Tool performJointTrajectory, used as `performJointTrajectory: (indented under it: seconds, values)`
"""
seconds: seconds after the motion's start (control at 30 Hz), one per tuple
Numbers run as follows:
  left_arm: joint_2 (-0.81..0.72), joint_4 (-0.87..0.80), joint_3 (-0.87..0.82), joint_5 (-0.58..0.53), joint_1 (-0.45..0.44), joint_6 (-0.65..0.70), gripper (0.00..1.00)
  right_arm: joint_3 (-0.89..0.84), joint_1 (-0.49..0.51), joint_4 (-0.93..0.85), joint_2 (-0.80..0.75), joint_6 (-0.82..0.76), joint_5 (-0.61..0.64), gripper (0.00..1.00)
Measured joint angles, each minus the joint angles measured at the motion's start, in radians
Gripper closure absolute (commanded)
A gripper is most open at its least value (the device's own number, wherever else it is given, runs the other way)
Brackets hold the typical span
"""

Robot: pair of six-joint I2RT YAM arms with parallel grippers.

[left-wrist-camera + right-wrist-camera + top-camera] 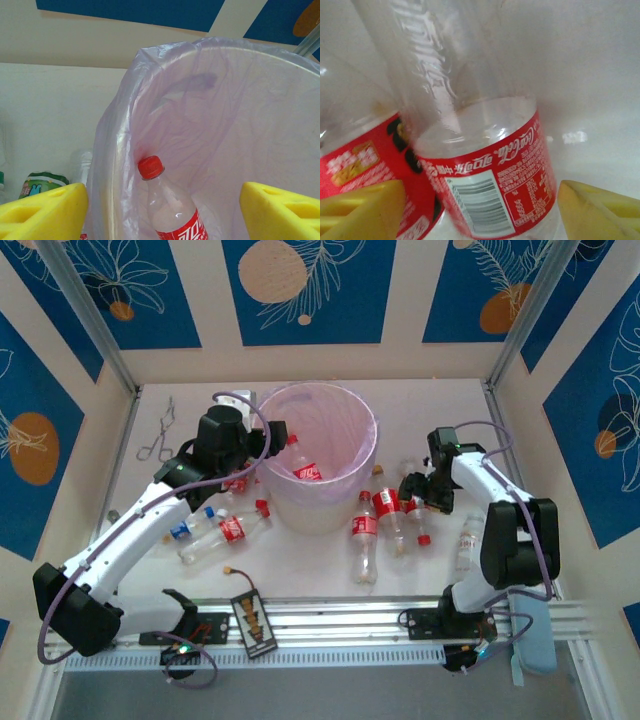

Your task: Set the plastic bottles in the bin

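Near edge: both arm bases on the rail; a black card with yellow marks [250,620] lies on the rail between them.

White table [300,575], near band: a blue-labelled bottle [186,530] and a red-labelled side bottle [232,530] lie flat under the left arm; a red-labelled centre bottle [364,540] lies just in front of the bin; a clear bottle [468,545], label not readable, lies beside the right arm.

Right gripper [416,492] [480,195]: low over a pair of red-labelled bottles [390,508] lying side by side just right of the bin; in the wrist view its yellow fingers [362,207] stand either side of the straddled bottle [490,170], red label and barcode facing the camera; a neighbour bottle [355,160] touches it on the left; the right finger is just beside the label; contact at either finger is not resolvable; the pincer is released.

Left gripper [268,440] [161,195]: at the left rim of the bin [372,440] [240,115], looking in; fingers wide apart with a gap on both sides; released, grasping nothing.

Bin: round, translucent white, lined with a pale lilac bag; the binned bottle [306,468] [172,212], red cap and red label, lies inside with its cap against the liner, clear of both fingers; a green-labelled bottle [42,181] sits on the table outside the bin wall, to the left in the wrist view.

Far left: metal forceps [158,432] on the table, well apart from the bottles.
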Motion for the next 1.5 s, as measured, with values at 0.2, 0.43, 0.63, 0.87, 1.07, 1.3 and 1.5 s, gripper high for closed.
performJointTrajectory:
  seconds: [0.2,0.43,0.63,0.87,1.07,1.3,1.5]
  values:
    - [0.000,0.000,0.000,0.000,0.000,0.019,0.20,-0.009,-0.013,0.061,0.049,0.015,0.001,0.20]
    - [0.013,0.000,0.014,0.008,0.000,0.038,0.20,-0.022,-0.013,0.129,0.090,0.043,0.009,0.20]
    - [0.050,-0.006,0.052,0.015,0.001,0.053,0.20,-0.037,-0.012,0.166,0.122,0.068,0.024,0.23]
    - [0.059,-0.012,0.063,0.014,0.003,0.052,0.20,-0.039,-0.012,0.168,0.124,0.075,0.052,0.30]
    - [0.060,-0.014,0.064,0.014,0.003,0.052,0.20,-0.039,-0.013,0.165,0.120,0.078,0.065,0.35]
    - [0.060,-0.016,0.064,0.014,0.003,0.052,0.20,0.038,-0.055,0.097,0.060,0.061,0.068,0.37]
    - [0.058,-0.016,0.064,0.014,0.003,0.052,0.20,0.243,-0.067,0.014,-0.091,0.035,0.066,0.39]
